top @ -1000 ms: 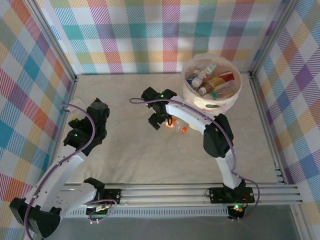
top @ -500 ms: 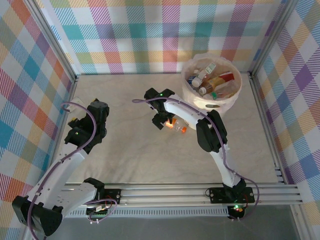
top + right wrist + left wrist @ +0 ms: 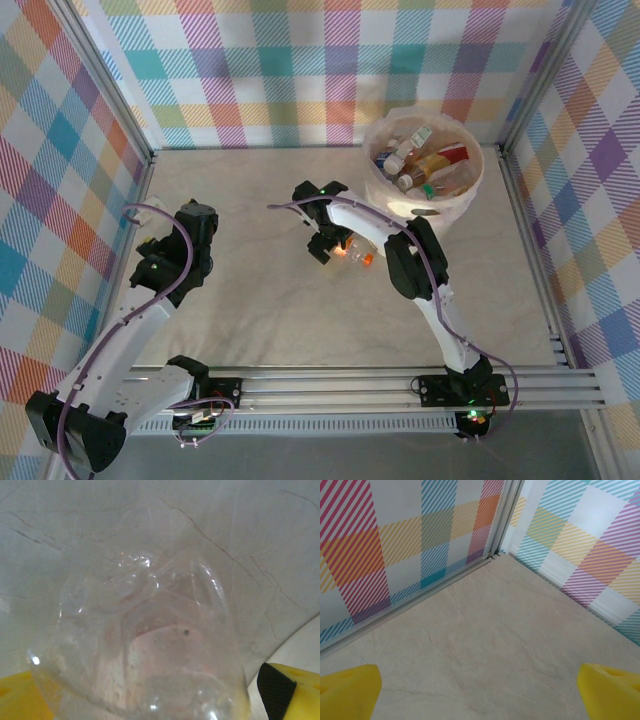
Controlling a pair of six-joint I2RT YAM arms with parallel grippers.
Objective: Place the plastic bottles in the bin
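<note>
A crushed clear plastic bottle (image 3: 354, 251) with an orange cap lies on the table, left of and in front of the bin (image 3: 470, 193). My right gripper (image 3: 328, 244) is down over its left end, open. In the right wrist view the bottle (image 3: 150, 645) lies between the yellow fingertips (image 3: 295, 695), and I cannot tell if they touch it. The round cream bin stands at the back right and holds several bottles (image 3: 425, 160) with red, orange and green labels. My left gripper (image 3: 150, 222) is open near the left wall, with bare table between its fingers (image 3: 350, 695).
Plaid walls close in the table on three sides, and a metal frame rail (image 3: 135, 200) runs along the left edge. The back left corner (image 3: 492, 555) lies ahead of the left gripper. An aluminium rail (image 3: 400, 385) crosses the near edge by the arm bases.
My right gripper has edged right and down onto the bottle, and the right arm's elbow has swung left. The left arm has barely shifted.
</note>
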